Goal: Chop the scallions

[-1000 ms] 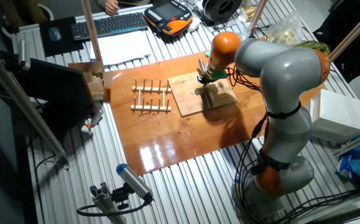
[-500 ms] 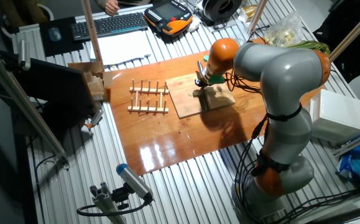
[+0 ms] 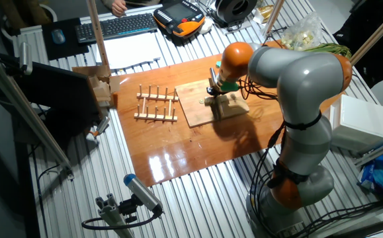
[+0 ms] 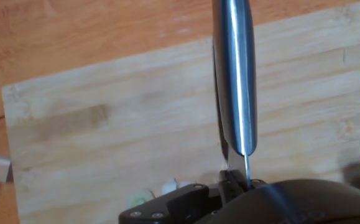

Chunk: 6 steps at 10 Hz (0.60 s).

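My gripper (image 3: 215, 91) is shut on a knife (image 4: 236, 81) and holds it over the pale wooden cutting board (image 3: 198, 102). In the hand view the steel handle points away from me across the board (image 4: 105, 124), the blade edge down, close to or on the wood. Small pale cut bits of scallion (image 4: 140, 198) lie on the board just left of the knife's base, partly hidden by the black gripper body (image 4: 229, 193). In the fixed view only a small pale bit of scallion can be made out.
A wooden rack (image 3: 155, 106) lies left of the board on the brown tabletop (image 3: 178, 152). Long green-leaved stalks (image 3: 328, 47) lie at the back right. A keyboard (image 3: 118, 25), an orange-black pendant (image 3: 179, 18), a wooden block (image 3: 100, 86) and a white box (image 3: 360, 119) surround the area.
The gripper with the knife has shifted slightly left. The cutting board and the wooden rack have slid a little to the left with it.
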Available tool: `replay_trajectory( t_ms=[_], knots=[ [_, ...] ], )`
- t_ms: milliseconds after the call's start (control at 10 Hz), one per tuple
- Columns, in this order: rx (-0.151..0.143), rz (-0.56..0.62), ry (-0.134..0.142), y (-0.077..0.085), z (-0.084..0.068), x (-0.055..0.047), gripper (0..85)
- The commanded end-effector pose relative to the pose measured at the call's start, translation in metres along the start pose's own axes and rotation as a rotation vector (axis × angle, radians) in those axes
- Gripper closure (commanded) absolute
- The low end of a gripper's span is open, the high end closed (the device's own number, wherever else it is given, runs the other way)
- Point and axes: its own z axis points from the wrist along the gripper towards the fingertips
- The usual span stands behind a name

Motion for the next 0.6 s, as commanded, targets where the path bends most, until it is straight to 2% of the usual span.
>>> replay_trajectory(
  t_ms=[0,300,500],
  knots=[
    [0.003,0.001,-0.009,0.002,-0.003,-0.008,85.0],
    [0.009,-0.011,-0.016,-0.005,-0.007,-0.02,85.0],
    [0.0,-0.002,0.012,-0.002,-0.013,-0.015,85.0]
  ],
)
